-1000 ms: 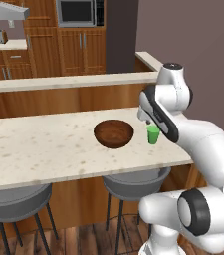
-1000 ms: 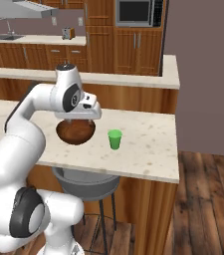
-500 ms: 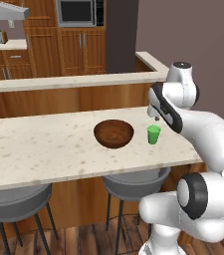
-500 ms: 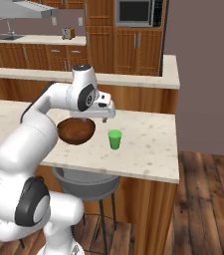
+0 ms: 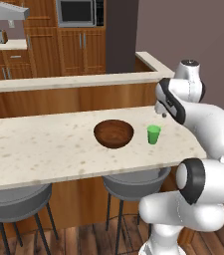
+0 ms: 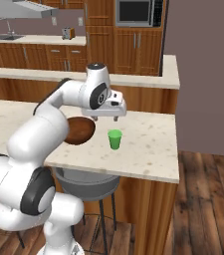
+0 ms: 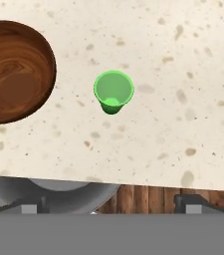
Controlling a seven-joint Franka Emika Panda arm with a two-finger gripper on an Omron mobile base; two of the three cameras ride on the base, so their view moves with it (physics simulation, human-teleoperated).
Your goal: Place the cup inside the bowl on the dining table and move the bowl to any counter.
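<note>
- The cup [image 7: 113, 91] is shown as a small, bright green, handleless tumbler that narrows toward its base; it stands upright and empty on the dining table [image 5: 49, 149].
- The bowl [image 5: 113, 133] is seen as a wide, shallow, dark brown wooden vessel with visible grain, empty, several times wider than the cup.
- Cup and bowl are set near each other but apart; in the right base view the cup [image 6: 115, 139] lies to the right of the bowl [image 6: 79, 130], nearer the table's end.
- The gripper [image 6: 105, 117] is held above the table, well above and slightly in front of the cup, with its fingers spread wide and nothing between them.
- The tabletop is a beige speckled stone slab on a wooden base; a grey round stool [image 5: 133, 183] is tucked under its edge below the bowl.
- A raised ledge [image 5: 73, 82] with a wooden front is shown behind the table.
- The back wall is lined with brown wooden cabinets [image 5: 81, 50], with a built-in microwave [image 6: 136, 12] and a counter [image 6: 34, 39].
- The floor [image 6: 208, 199] is dark wooden planking.
</note>
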